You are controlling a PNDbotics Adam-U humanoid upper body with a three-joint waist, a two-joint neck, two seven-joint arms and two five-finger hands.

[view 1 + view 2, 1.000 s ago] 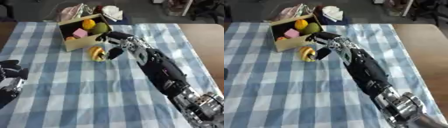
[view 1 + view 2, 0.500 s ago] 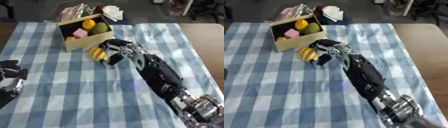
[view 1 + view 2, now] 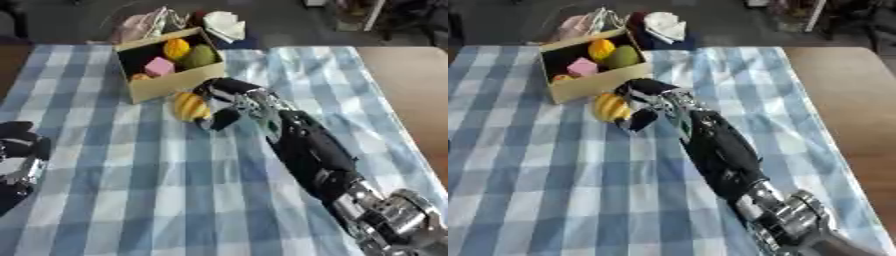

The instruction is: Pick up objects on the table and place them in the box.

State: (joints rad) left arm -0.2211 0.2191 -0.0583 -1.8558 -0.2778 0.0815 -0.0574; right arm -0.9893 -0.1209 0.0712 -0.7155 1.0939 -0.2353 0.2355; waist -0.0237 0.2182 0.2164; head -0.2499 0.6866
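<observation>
Reaching across table, right hand (image 3: pixel 226 102) curled around croissant beside box (image 3: pixel 166 82).

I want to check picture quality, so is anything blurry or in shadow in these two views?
Left eye view: soft throughout, the right hand at the croissant smeared; left hand dark and indistinct. Right eye view: same softness, the box interior shaded.

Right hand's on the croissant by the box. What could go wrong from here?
The right hand curls round the croissant from one side only, so the croissant may roll out on lifting. The cardboard box stands right beside it and already holds several items; the lift could bump its wall or crowd them.
</observation>
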